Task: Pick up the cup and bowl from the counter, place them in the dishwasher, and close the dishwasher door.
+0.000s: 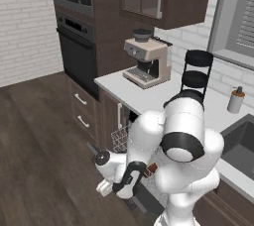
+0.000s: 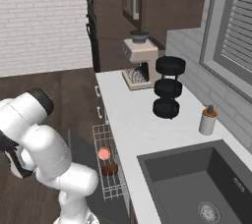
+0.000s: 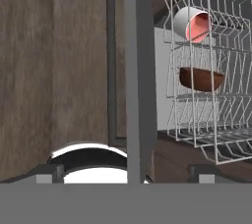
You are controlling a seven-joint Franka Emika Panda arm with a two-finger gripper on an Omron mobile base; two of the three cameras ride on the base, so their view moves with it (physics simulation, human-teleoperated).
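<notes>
While we look down past the arm, we see these things.

Gripper: our gripper (image 3: 126, 171) is low, by the floor, in front of the dishwasher (image 1: 130, 121). Its two dark tips sit far apart, so it is wide open. One tip (image 3: 48, 173) is on one side of the door (image 3: 139, 70) and the other tip (image 3: 206, 171) is on the other side. We see the door edge-on between them. We cannot tell if a tip touches the door. The gripper holds nothing.

Door: it is a flat grey panel. It is down and open. In the hand view we see its thin edge running up the middle.

Rack: the white wire rack (image 2: 109, 161) is pulled out over the door.

Cup: the cup (image 2: 104, 154) is in the rack. In the hand view (image 3: 193, 24) we see its white side and red top.

Bowl: the brown bowl (image 2: 110, 169) is in the rack too, just beside the cup. In the hand view (image 3: 201, 78) it sits near the cup, with wire bars in front of it.

Counter: the grey-white counter (image 2: 140, 125) is above the dishwasher. On it we see a coffee maker (image 1: 146, 61), a black three-tier stand (image 2: 167, 93) and a soap bottle (image 2: 208, 120). A dark sink (image 2: 197, 183) is set in it.

Floor: dark wood floor (image 1: 34, 145) is under the arm.
</notes>
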